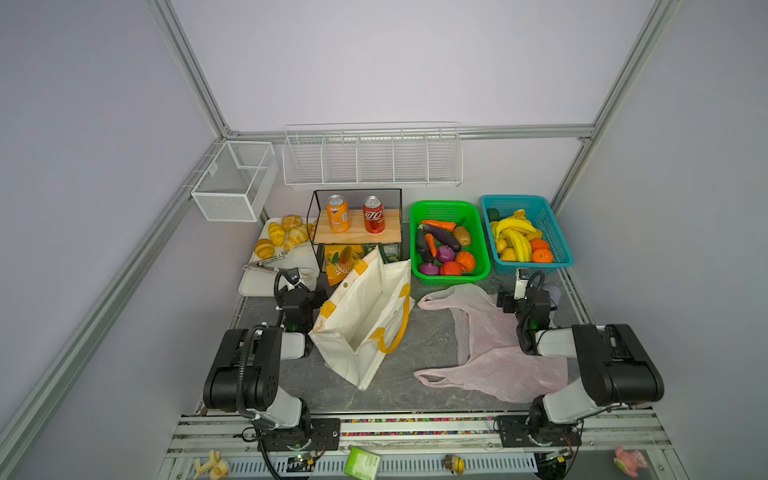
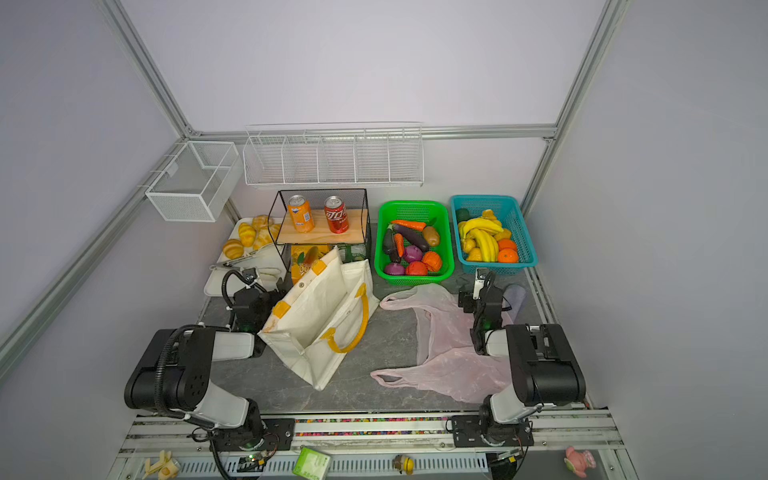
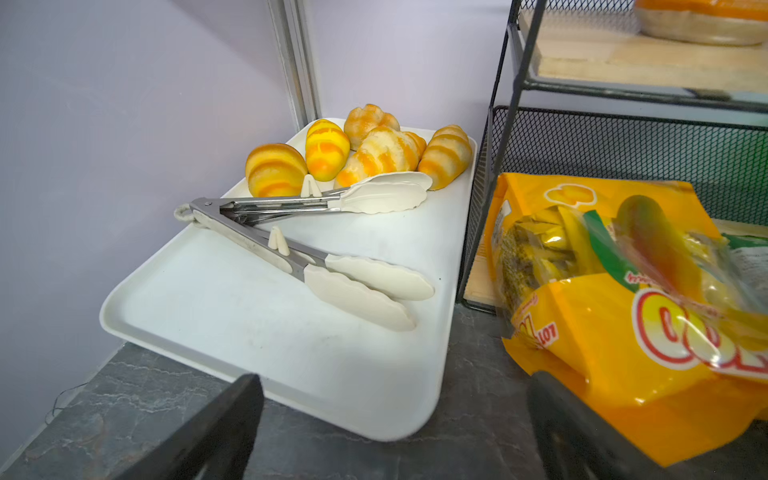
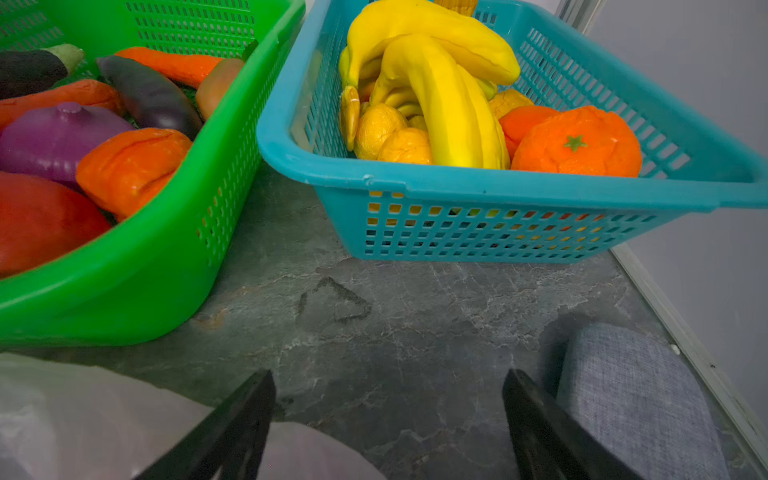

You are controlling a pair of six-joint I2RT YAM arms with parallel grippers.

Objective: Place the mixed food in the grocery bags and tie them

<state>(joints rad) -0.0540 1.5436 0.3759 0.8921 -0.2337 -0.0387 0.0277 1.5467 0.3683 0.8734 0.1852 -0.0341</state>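
So the orange soda can and red cola can stand on the shelf behind the tote, with the pink bag flat to its right. The left gripper sits left of the tote and the right gripper far right of it. Both have jaws wide, empty.

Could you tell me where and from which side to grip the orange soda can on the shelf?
Probably grip the orange soda can at mid-body, jaws across its round sides, coming from the front. It stands upright on the wooden shelf, a gap separates it from the red cola can, and the black wire rack has mesh behind.
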